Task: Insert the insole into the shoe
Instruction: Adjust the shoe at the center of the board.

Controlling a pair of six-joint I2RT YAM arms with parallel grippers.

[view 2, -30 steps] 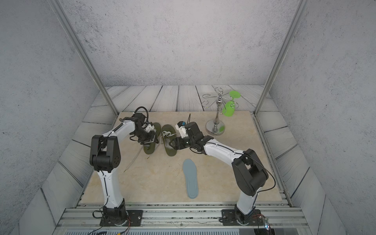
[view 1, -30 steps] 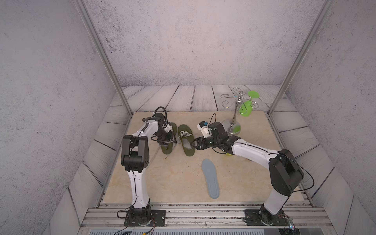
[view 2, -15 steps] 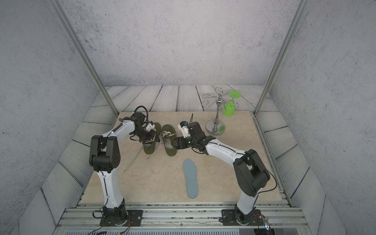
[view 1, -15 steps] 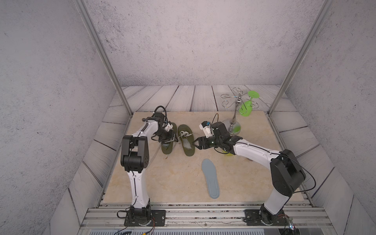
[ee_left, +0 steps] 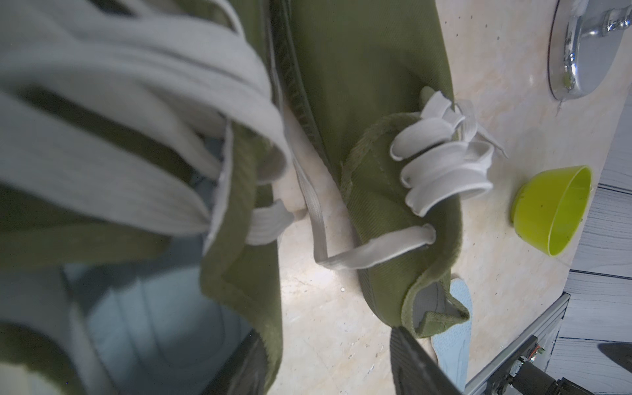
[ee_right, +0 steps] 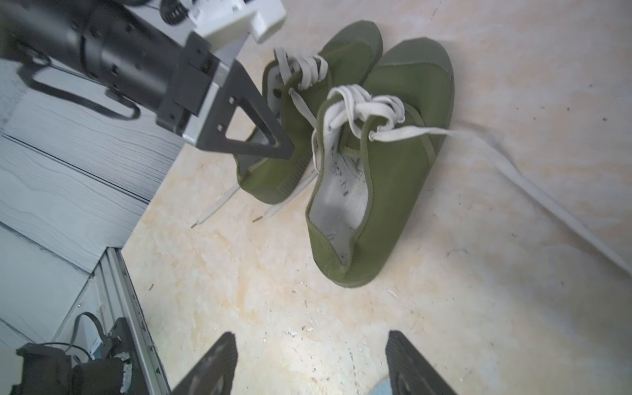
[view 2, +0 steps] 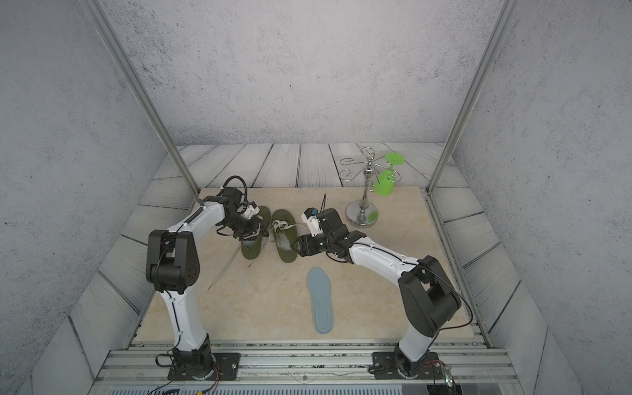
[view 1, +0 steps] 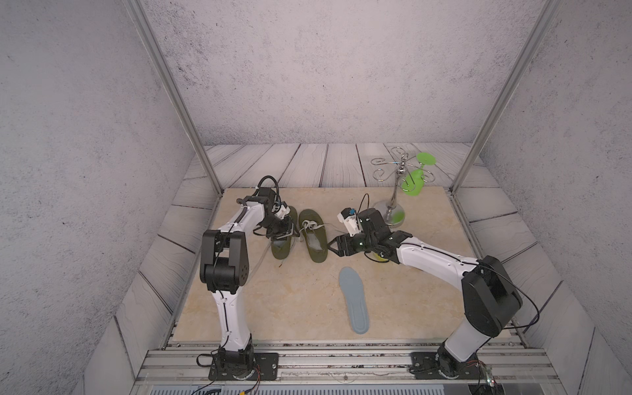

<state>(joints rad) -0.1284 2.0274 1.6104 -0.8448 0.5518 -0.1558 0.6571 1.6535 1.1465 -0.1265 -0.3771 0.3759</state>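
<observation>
Grey speckled walls box in a beige stone-look tabletop [view 1: 273, 301], and the blue-grey insole [view 1: 354, 301] lies flat on it in the lower middle of both top views, well apart from the two olive shoes at the centre and touched by nothing. The left gripper [view 1: 290, 234] is down at the mouth of the left-hand shoe [view 1: 281, 249], its jaws part-way apart with the shoe's side wall between them; whether they press on it I cannot tell. That shoe shows a bluish lining inside, possibly an insole already seated. The right gripper [view 1: 332, 247] hangs wide and empty just beside the heel of the right-hand shoe [view 1: 313, 243], whose pale inner sole looks bare, so my guess is the loose insole belongs there.

Risks, as I judge them: the insole is thin and flat, so fingers may skid off rather than pinch it. Of the loose laces [ee_right: 362, 106], one trails over the table toward the right arm; snagging it would drag the shoe. With nothing bracing the right-hand shoe, pushing the insole in could shove it away or buckle the insole
</observation>
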